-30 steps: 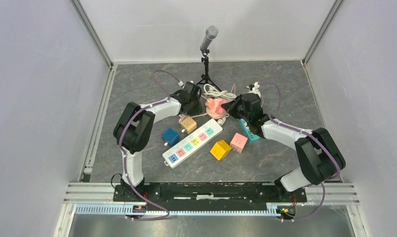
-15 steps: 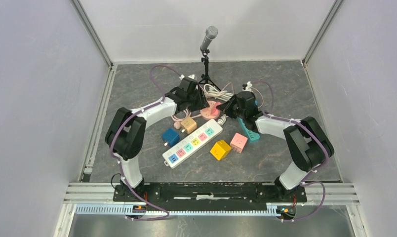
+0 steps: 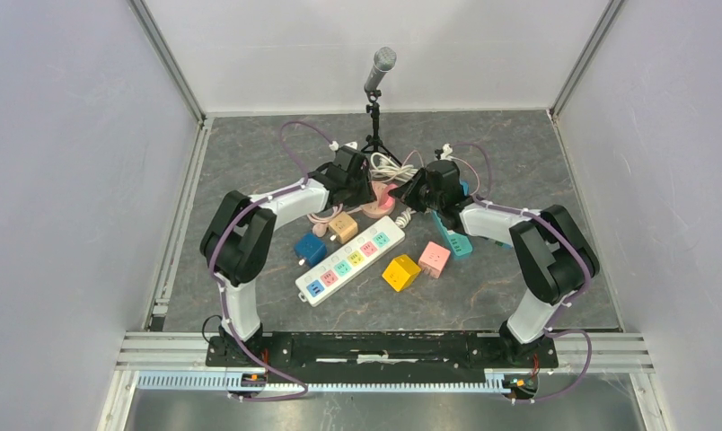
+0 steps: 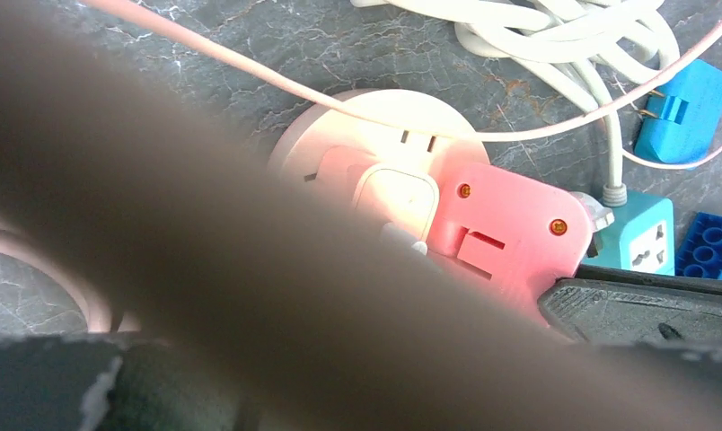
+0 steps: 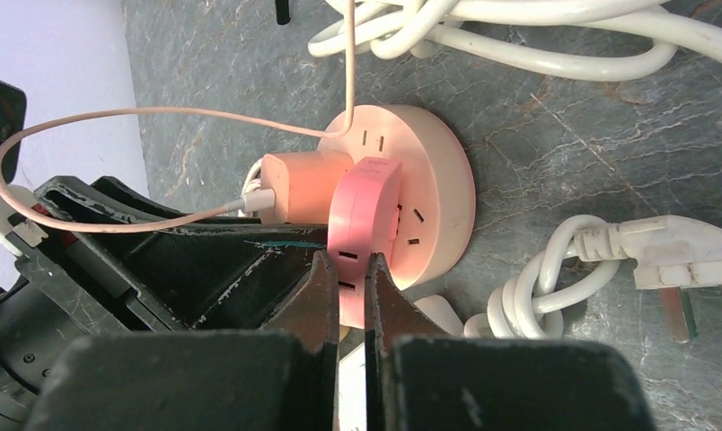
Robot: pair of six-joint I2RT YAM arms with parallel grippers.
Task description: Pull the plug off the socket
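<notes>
Coiled white cable (image 5: 519, 49) just behind round socket (image 5: 434, 171)

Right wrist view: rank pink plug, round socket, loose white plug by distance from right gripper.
1. pink plug, at the right gripper fingertips.
2. round socket, just beyond, under the plug.
3. loose white plug, far right.

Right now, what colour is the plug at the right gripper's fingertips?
Pink plug; right wrist view shows it best.
</notes>
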